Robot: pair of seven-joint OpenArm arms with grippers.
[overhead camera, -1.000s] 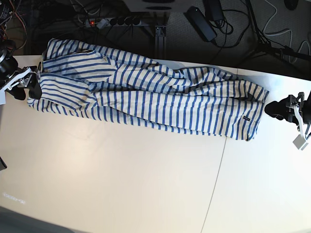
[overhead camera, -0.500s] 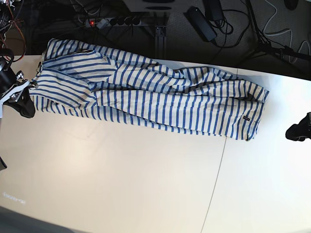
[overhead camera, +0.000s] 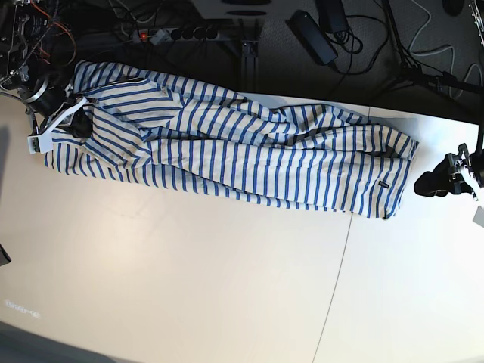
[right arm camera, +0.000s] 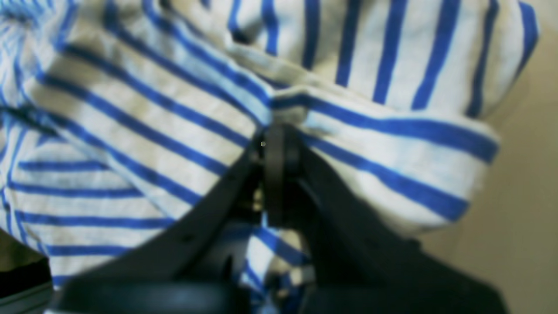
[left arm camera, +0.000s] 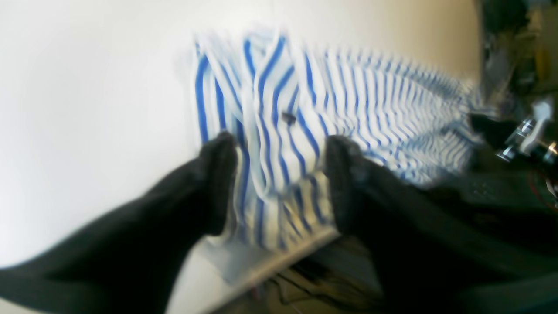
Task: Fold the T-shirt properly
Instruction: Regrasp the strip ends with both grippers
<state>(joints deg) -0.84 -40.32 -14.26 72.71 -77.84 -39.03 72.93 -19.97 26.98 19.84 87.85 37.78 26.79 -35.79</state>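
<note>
The T-shirt (overhead camera: pixel 242 151), cream-white with blue stripes, lies stretched out along the table's far edge, bunched in long folds. Its dark tag (overhead camera: pixel 383 184) is at the hem on the right. My right gripper (overhead camera: pixel 76 125) is over the shirt's left end. In the right wrist view it (right arm camera: pixel 279 135) is shut on a raised fold of the striped cloth (right arm camera: pixel 130 131). My left gripper (overhead camera: pixel 425 185) is just right of the hem, a little apart from it. In the blurred left wrist view it (left arm camera: pixel 281 174) is open, with the hem and tag (left arm camera: pixel 288 117) showing between the fingers.
The white table (overhead camera: pixel 189 287) has a seam (overhead camera: pixel 340 265) running front to back right of centre. Beyond the far edge is a dark floor with a power strip (overhead camera: pixel 174 33), a black adapter (overhead camera: pixel 314 34) and cables. The shirt's upper left part hangs past that edge.
My right gripper has moved from the shirt's left edge up onto the cloth and shut on a fold. My left gripper has come back from the right border towards the hem.
</note>
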